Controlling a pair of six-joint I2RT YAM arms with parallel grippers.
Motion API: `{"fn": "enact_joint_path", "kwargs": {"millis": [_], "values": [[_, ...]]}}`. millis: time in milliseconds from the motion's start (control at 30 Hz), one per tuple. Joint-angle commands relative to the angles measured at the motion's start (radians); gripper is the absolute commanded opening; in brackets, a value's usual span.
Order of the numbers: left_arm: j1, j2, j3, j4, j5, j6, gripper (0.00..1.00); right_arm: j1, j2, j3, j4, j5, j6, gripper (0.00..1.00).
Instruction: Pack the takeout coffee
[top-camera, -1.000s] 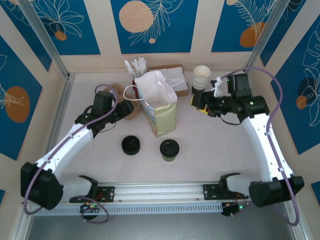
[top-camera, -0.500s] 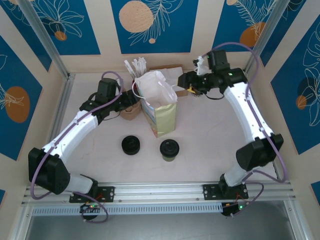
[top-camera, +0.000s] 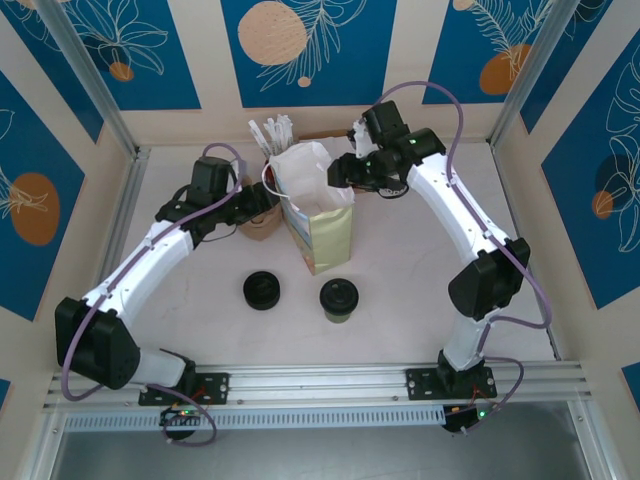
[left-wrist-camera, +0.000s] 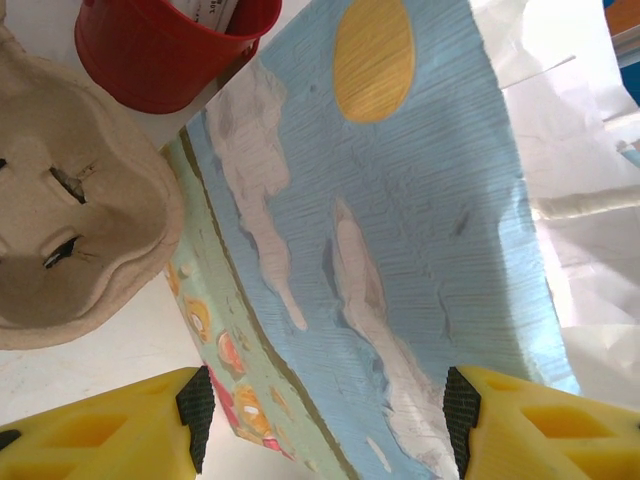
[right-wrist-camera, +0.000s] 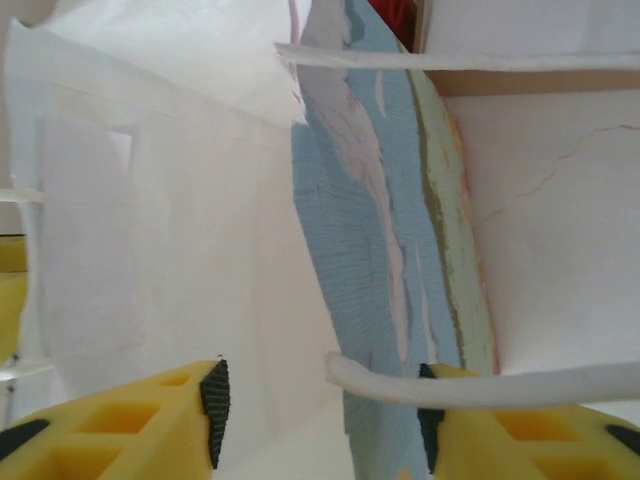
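Seen from above, the left gripper (top-camera: 255, 205) sits at the 9 o'clock side of the paper bag (top-camera: 325, 235). In its wrist view, the left gripper (left-wrist-camera: 320, 415) has its jaws wide open and holds nothing, and the bag's blue printed face (left-wrist-camera: 400, 250) lies between and ahead of the yellow fingers. Just beside it, at its 10 o'clock, a brown pulp cup carrier (left-wrist-camera: 70, 230) lies on the table (top-camera: 420, 290). A red cup (left-wrist-camera: 170, 50) stands past the carrier, hard against the bag's corner. A pile of black lids (top-camera: 262, 290) sits at the bag's 7 o'clock. The takeout coffee (top-camera: 340, 298), black lid on, stands upright on the table at the bag's 6 o'clock. It is close to the bag's foot, outside it, and well apart from both grippers. The right gripper (top-camera: 340, 172) is at the bag's mouth, about 1 o'clock of it. Its wrist view shows the right gripper (right-wrist-camera: 320, 410) with jaws parted, straddling the bag's wall. The white inside is on one side and the blue outside (right-wrist-camera: 350, 250) on the other. A white cord handle (right-wrist-camera: 480, 385) crosses in front of one finger.
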Motion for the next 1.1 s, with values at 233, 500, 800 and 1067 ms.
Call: {"fn": "enact_joint_path", "kwargs": {"millis": [233, 500, 800, 1067], "values": [[0.019, -0.052, 0.008, -0.013, 0.056, 0.026, 0.64, 0.022, -0.051, 0.015, -0.072, 0.234, -0.027, 0.14], [0.019, -0.103, -0.03, -0.029, 0.06, 0.033, 0.65, 0.014, -0.17, -0.098, -0.097, 0.367, 0.013, 0.09], [0.019, -0.148, -0.057, -0.053, 0.047, 0.04, 0.65, -0.038, -0.309, -0.246, -0.134, 0.404, 0.092, 0.09], [0.019, -0.148, -0.106, -0.037, 0.014, 0.038, 0.65, -0.13, -0.435, -0.399, -0.086, 0.371, 0.201, 0.09]]}}
